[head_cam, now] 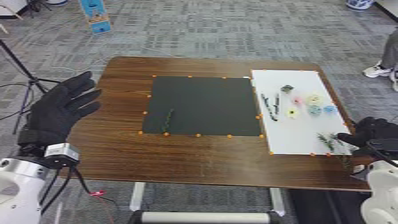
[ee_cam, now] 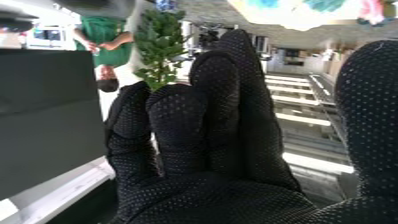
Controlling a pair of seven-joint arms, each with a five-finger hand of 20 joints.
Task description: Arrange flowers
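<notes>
Fingers (ee_cam: 213, 82) straight on right hand (head_cam: 375, 132), one sprig (head_cam: 168, 121) on mat (head_cam: 209, 102), two stems (head_cam: 267, 106)

There are five pastel blooms (head_cam: 314, 110), one green rosette (head_cam: 286, 88), two mats (head_cam: 202, 100).

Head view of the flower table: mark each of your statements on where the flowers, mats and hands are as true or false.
1. A green sprig lies on the dark mat. True.
2. The blue flower lies on the dark mat. False: it is on the white mat.
3. The right hand is by the right edge of the white mat. True.
4. The left hand is curled into a fist. False: it is open.
5. The white mat is to the left of the dark mat. False: it is to the right.
</notes>
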